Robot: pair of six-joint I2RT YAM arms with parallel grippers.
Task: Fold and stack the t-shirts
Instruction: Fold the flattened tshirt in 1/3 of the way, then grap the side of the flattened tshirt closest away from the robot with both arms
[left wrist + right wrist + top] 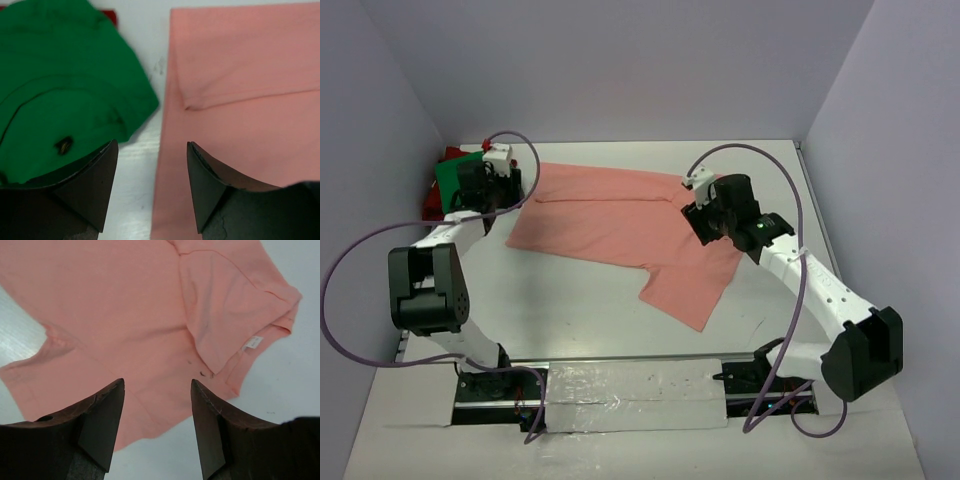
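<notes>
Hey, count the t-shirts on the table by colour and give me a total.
Salmon-pink shirt: 1
Green shirt: 1
Red shirt: 1, only an edge showing from under the green one
Total: 3

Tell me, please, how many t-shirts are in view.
3: the salmon-pink t-shirt spread mid-table, the green t-shirt at the far left, the red t-shirt mostly hidden under it; others may be buried there.
</notes>
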